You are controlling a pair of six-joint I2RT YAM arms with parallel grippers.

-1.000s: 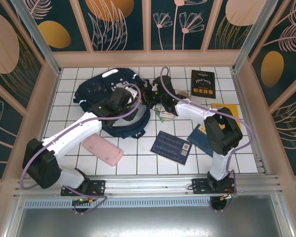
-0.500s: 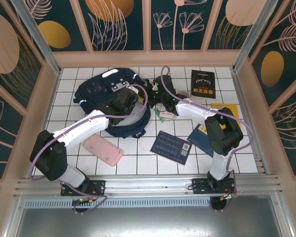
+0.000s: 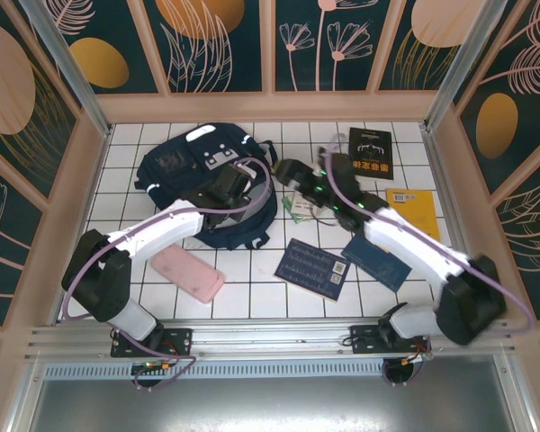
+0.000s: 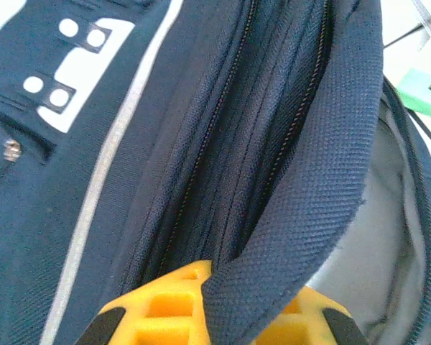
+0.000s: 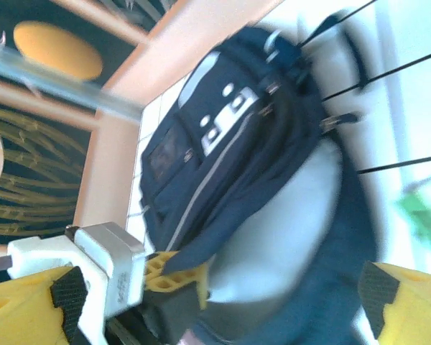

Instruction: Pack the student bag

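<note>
The pink pouch [image 3: 189,274] lies flat on the white tiled table [image 3: 252,297], just nearer me than the student bag [image 3: 175,166] and apart from it. The bag itself sprawls over the far left tiles, front patches and pale stripes facing up. Its main compartment gapes on the right side, and grey lining shows inside.

The left gripper [image 4: 219,309] sits at that open side of the bag. Its yellow fingers are clamped tight on the rim of the navy flap, with the fabric pinched between them beside the zip.

Just right of the bag's opening hangs the right gripper [image 5: 223,291]. Its fingers are spread wide with nothing between them, and they face the open mouth.

A small green and white item [image 3: 297,210] lies against the bag's right edge; I cannot tell what it is. Further right of the bag and nearer me, a blue booklet [image 3: 313,267] lies flat. Beyond it a dark blue book [image 3: 378,261] is partly under the right arm. A black book [image 3: 370,151] lies well right of the bag near the back wall. A yellow book [image 3: 414,200] lies furthest from the bag.
</note>
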